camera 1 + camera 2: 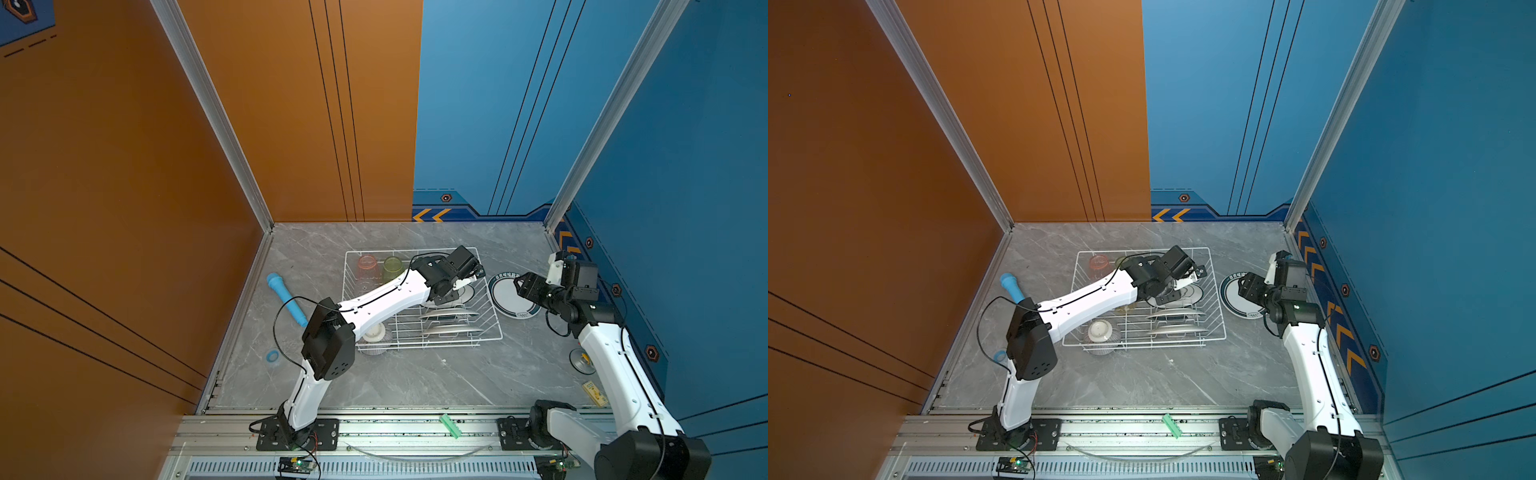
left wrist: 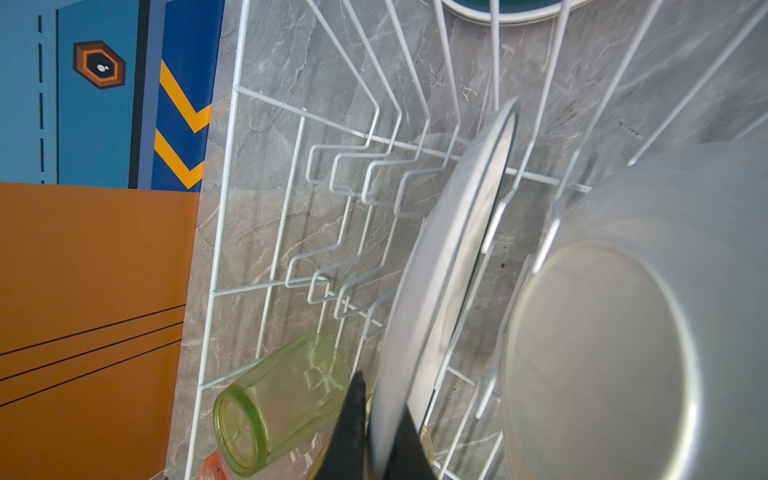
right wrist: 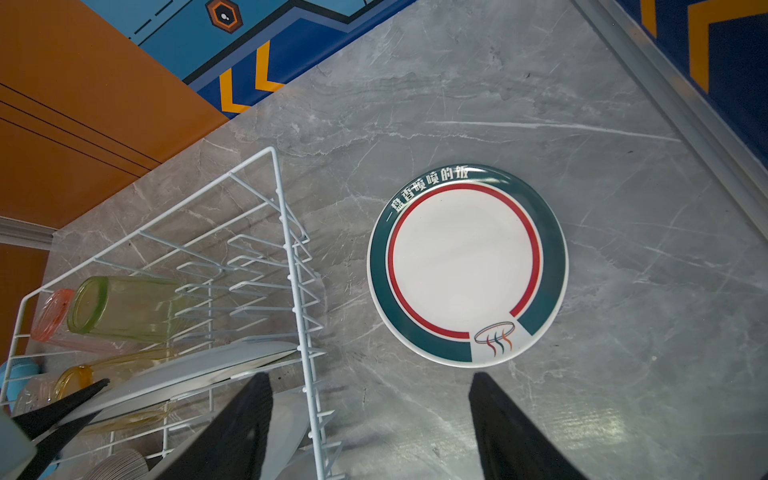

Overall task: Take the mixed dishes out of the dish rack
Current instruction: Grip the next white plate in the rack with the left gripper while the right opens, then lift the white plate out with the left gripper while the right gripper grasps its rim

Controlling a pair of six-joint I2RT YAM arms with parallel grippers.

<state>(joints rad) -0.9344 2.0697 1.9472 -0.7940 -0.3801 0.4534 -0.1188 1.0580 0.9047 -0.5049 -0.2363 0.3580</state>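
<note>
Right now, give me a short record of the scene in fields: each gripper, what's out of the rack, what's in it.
left gripper: shut on the rim of the held plate, which stands in the dish rack
right gripper: open, near the table plate, not touching it
unloaded: table plate, flat on the table, right of the rack
in rack: pink tumbler, green tumbler, yellow tumbler, striped bowl, slotted plates
outside rack, left: light-blue cylinder
</note>
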